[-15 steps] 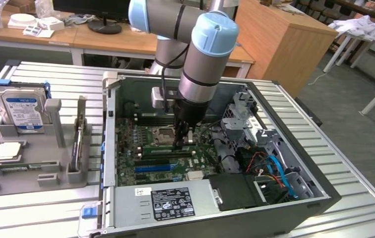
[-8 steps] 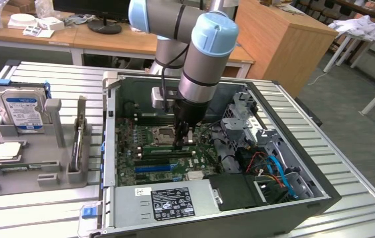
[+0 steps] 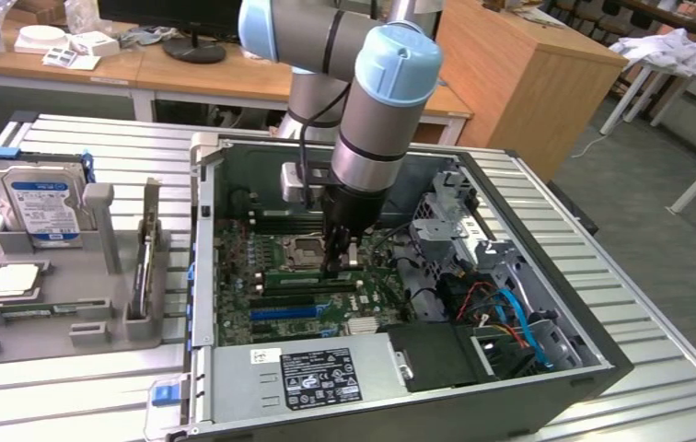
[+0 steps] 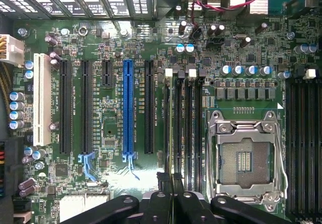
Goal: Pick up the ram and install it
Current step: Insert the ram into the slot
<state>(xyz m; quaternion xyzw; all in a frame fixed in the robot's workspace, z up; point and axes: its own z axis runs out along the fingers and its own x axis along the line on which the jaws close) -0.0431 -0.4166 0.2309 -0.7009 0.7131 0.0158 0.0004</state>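
Note:
My gripper (image 3: 345, 260) reaches down inside the open computer case (image 3: 207, 276), just to the exterior view's right of the empty processor socket (image 3: 301, 250). In the wrist view its black fingers (image 4: 160, 204) are pressed together on the ram (image 4: 170, 133). I see the ram edge-on as a thin dark strip. It runs along the first of the black memory slots (image 4: 188, 123), between the blue expansion slot (image 4: 128, 113) and the socket (image 4: 246, 158). I cannot tell whether the stick is seated in the slot or held just above it.
A grey parts tray (image 3: 65, 318) lies outside the case at the exterior view's left. It holds an upright hard drive (image 3: 41, 198) and a square silver chip (image 3: 14, 281). The power supply (image 3: 311, 373) and loose cables (image 3: 508, 313) fill the near side of the case.

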